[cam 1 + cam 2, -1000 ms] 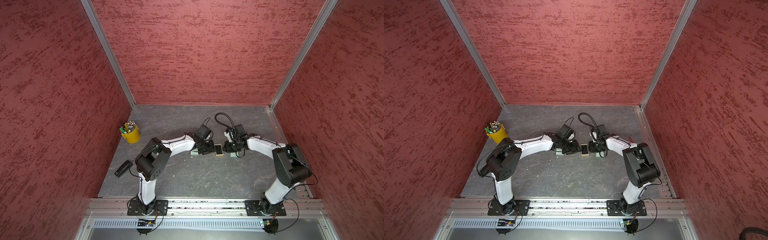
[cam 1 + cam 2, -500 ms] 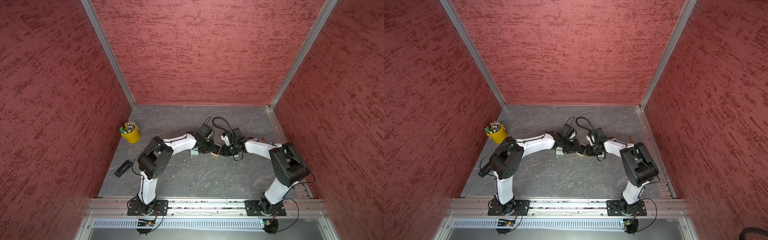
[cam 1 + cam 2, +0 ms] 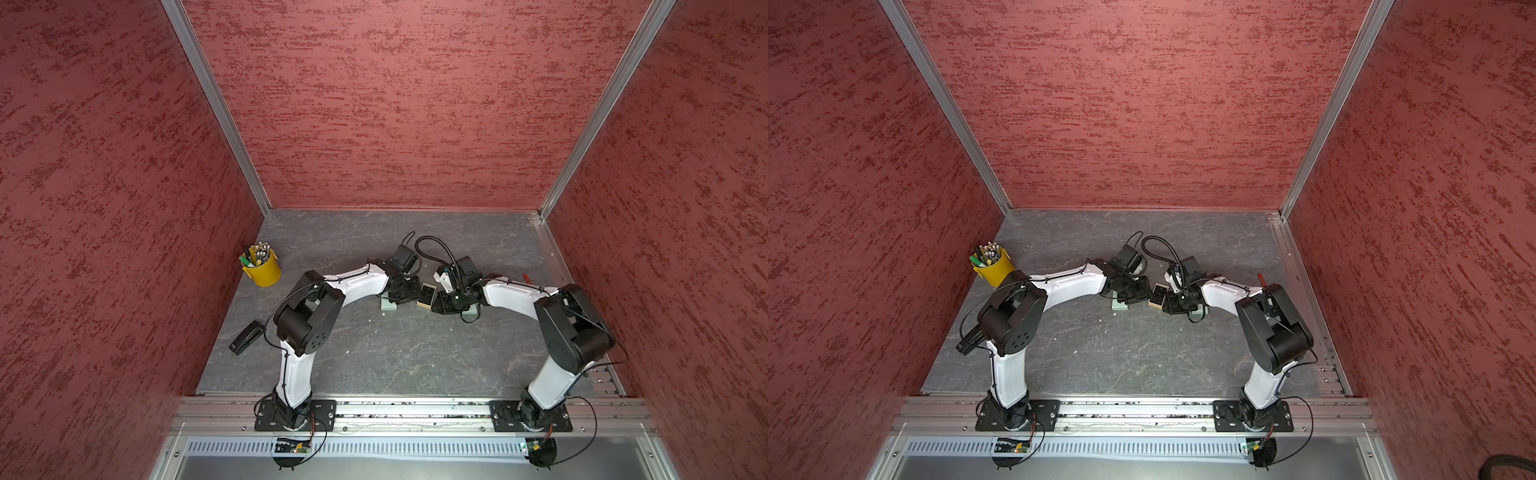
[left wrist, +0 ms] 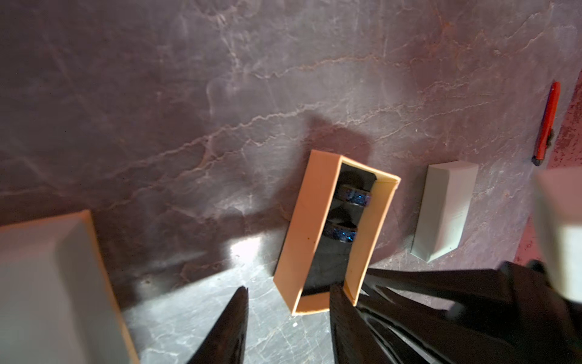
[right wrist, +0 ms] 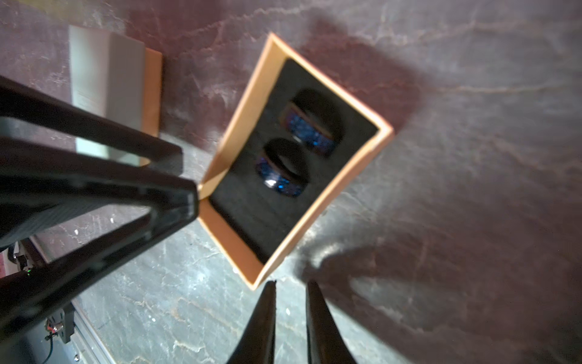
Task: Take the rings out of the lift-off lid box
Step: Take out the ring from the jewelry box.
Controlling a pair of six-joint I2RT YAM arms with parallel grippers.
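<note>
**Top views:** box (image 3: 427,295) sits open on table (image 3: 374,353), btw the two arms. Its long axis runs roughly front-to-back w/ a slight tilt. L gripper (image 3: 414,293) is just beside one long flank and R gripper (image 3: 436,304) just beside the other, both abt equally near. Both top views give the same layout. Rings and jaw gaps are too small to read here.

**L wrist:** two rings (image 4: 352,198) sit in the box, one behind the other along the long axis, seated in black foam (image 4: 327,271). L gripper (image 4: 288,290) has its jaws part-way apart and clamps nothing. One finger (image 4: 343,318) meets the box's near-end corner, apparently touching. The other stands clear, w/ bare table showing btw it and the box.

**R wrist:** R gripper (image 5: 291,283) has its jaws only slightly apart, a thin slit w/ nothing in it. Its tips are just beside another corner of that near end. The rings lie ahead of the tips, past the end wall, nearer one first. The box's long axis runs oblique to the fingers.

**Judgement:** R arm looks better placed for the pick, as narrow jaws suit a thin band. It would need to pass fwd over the end wall, then drop onto the nearer ring w/ its jaws squared across the band. The L finger seems set to steady the box.
</note>
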